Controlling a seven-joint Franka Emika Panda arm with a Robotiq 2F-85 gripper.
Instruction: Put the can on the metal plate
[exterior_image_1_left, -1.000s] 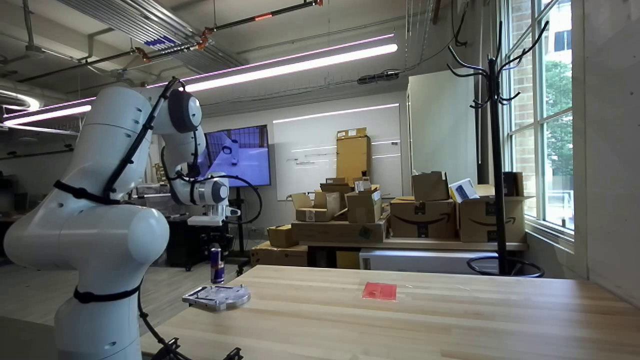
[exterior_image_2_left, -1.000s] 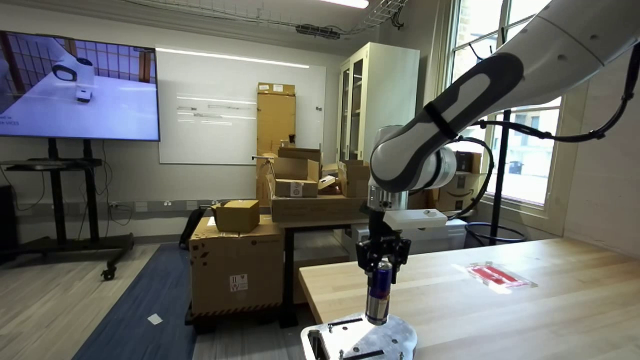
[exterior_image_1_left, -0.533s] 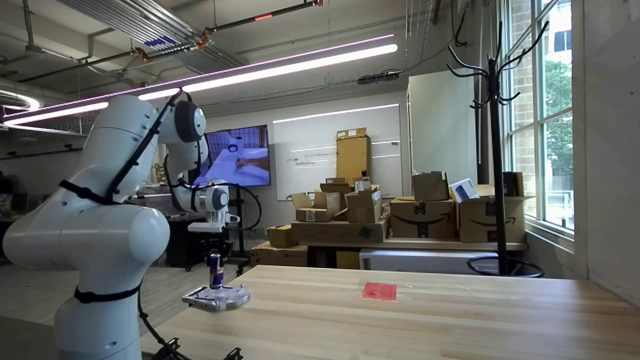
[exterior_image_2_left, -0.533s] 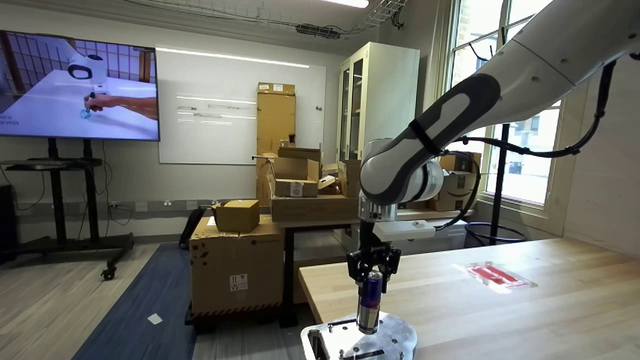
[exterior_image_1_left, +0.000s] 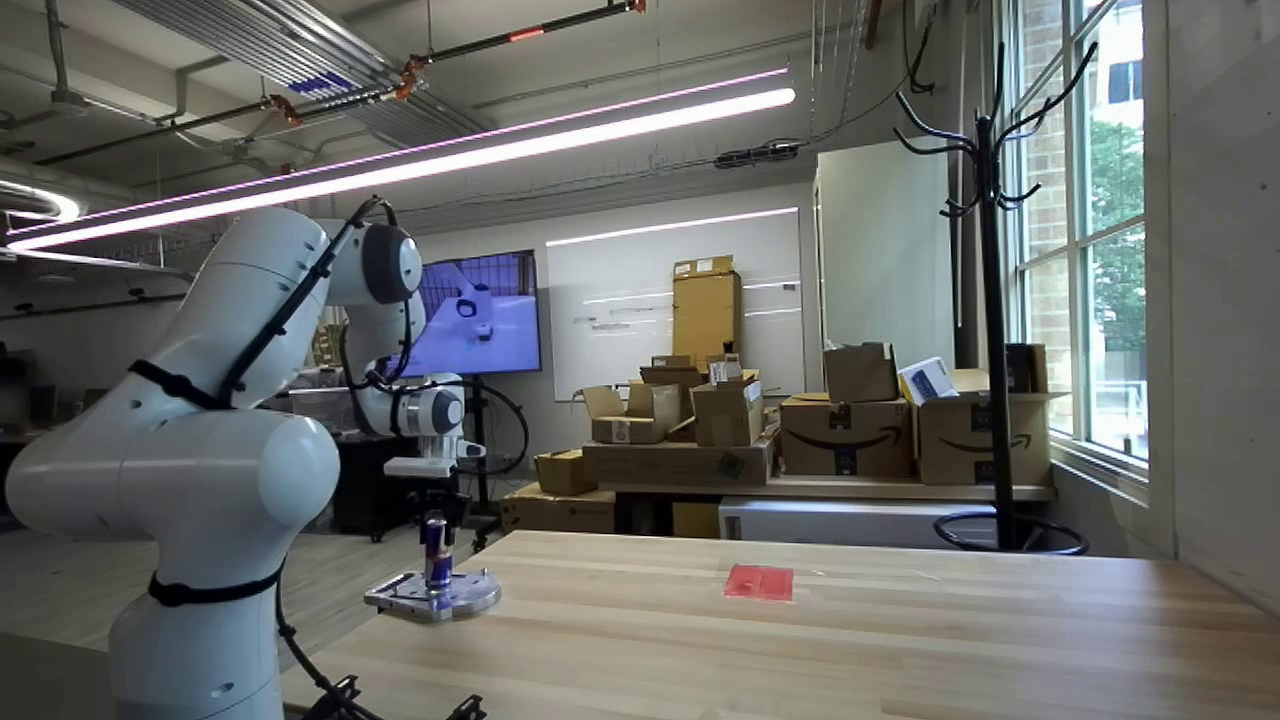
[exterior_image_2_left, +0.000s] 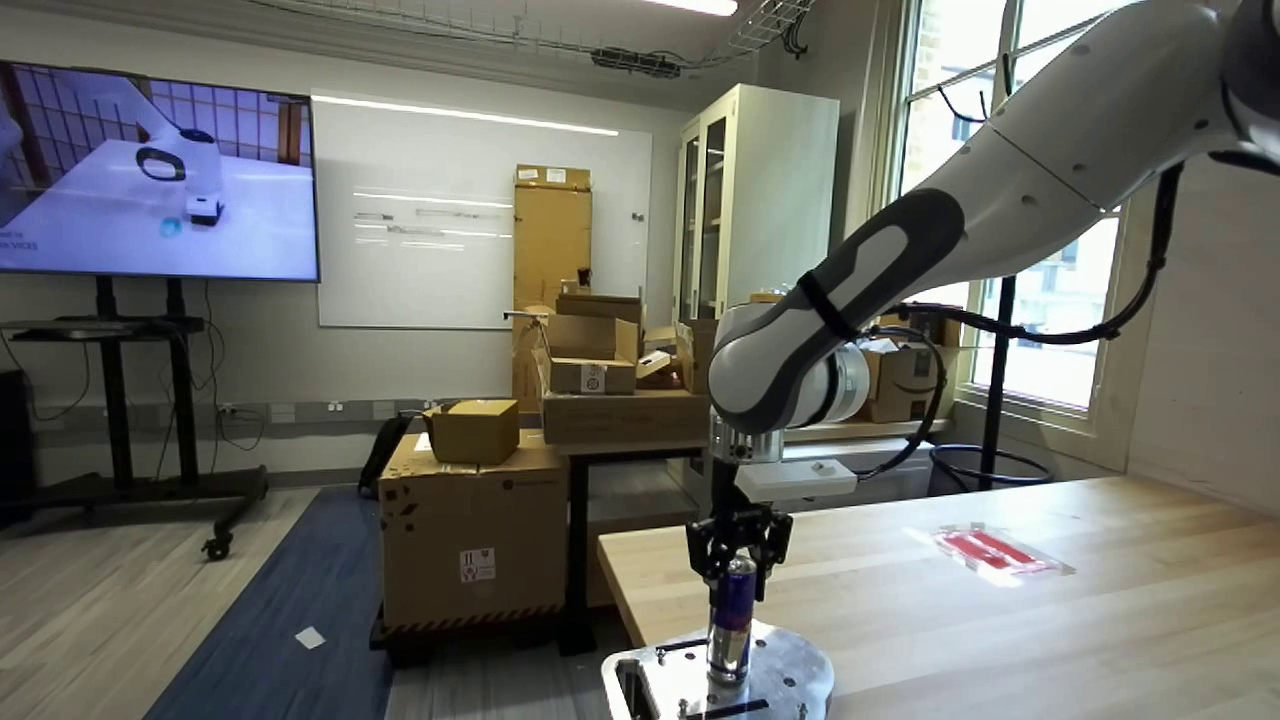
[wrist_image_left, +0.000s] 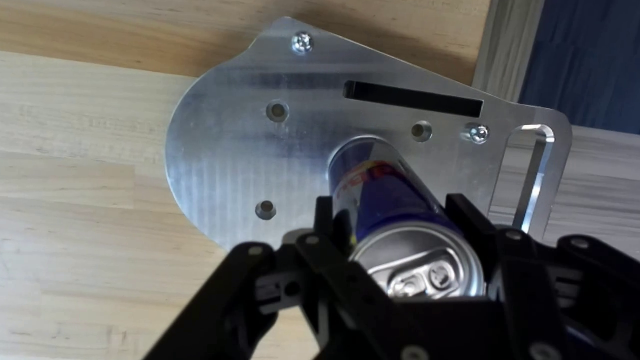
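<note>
1. The gripper (wrist_image_left: 392, 215) grasps the can (exterior_image_2_left: 733, 610): its black fingers (wrist_image_left: 470, 217) stand on either side of the upper part, the can between them.
2. The can, blue and silver, is about upright, its pull-tab top (wrist_image_left: 420, 262) facing the wrist camera.
3. It is over the plate (wrist_image_left: 225, 165); whether its base touches the metal or hangs just above, I cannot tell.
4. In the wrist view the base shows between the round holes (wrist_image_left: 277, 111), apart from the long dark slot (wrist_image_left: 415, 99).
5. The plate lies flat at a corner of the table (exterior_image_1_left: 850, 650); its handle end (wrist_image_left: 556, 160) juts past the edge, above the floor (wrist_image_left: 595, 185).
6. The arm (exterior_image_2_left: 1050, 180) slopes down from the upper right in an exterior view.
7. A flat red patch (exterior_image_1_left: 759, 582) lies on the table, well apart from the plate, in both exterior views.
8. Beyond the table are cardboard boxes (exterior_image_1_left: 845, 435), a whiteboard (exterior_image_2_left: 430, 230) and a screen (exterior_image_2_left: 80, 215); a coat stand (exterior_image_1_left: 992, 330) is beside the window (exterior_image_1_left: 1115, 190).
</note>
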